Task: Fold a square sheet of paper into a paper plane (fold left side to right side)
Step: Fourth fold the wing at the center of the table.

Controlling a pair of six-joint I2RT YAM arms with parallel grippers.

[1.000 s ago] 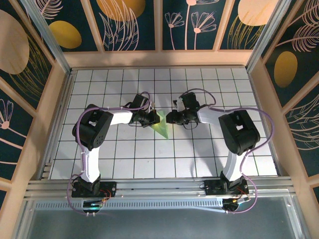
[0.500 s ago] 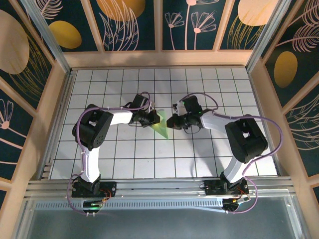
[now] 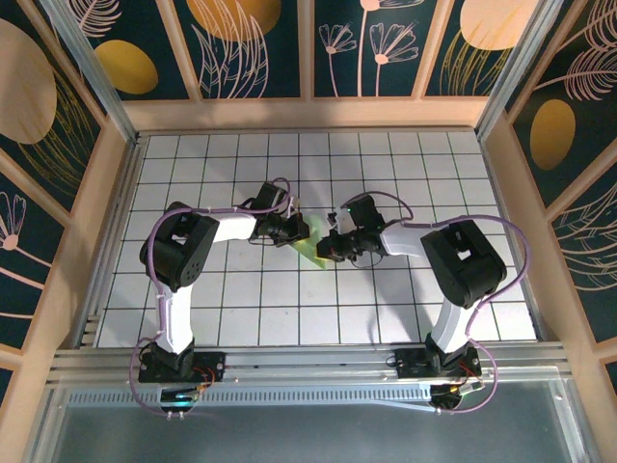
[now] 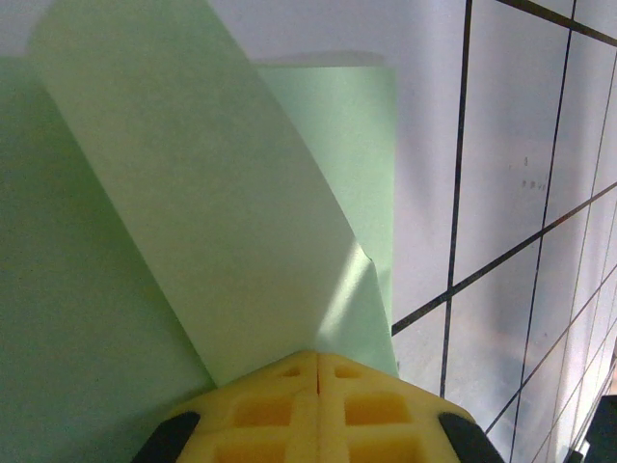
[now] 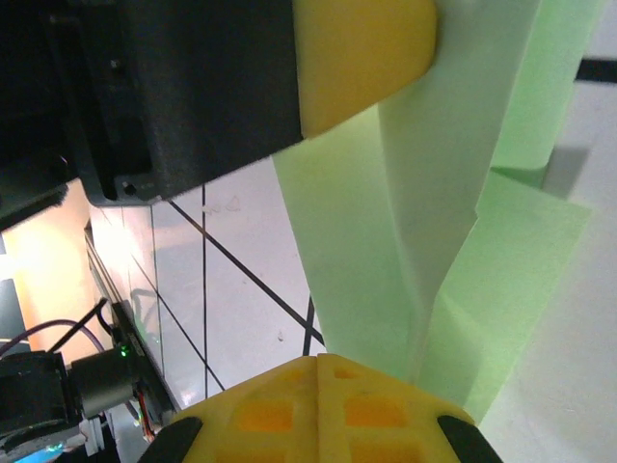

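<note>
Inward, left gripper (image 3: 300, 231) opposite right gripper (image 3: 326, 248)

- Top camera: high behind the arm bases (image 3: 178, 367), looks down on whole table (image 3: 241, 318).
- Left wrist: close-up on green paper (image 4: 193, 241).
- Right wrist: equally close, same paper, opposite side.

The paper (image 3: 309, 253) lies on the table (image 3: 241, 309) near its middle, between the left gripper (image 3: 295, 231) on its left and the right gripper (image 3: 330, 247) on its right.
</note>
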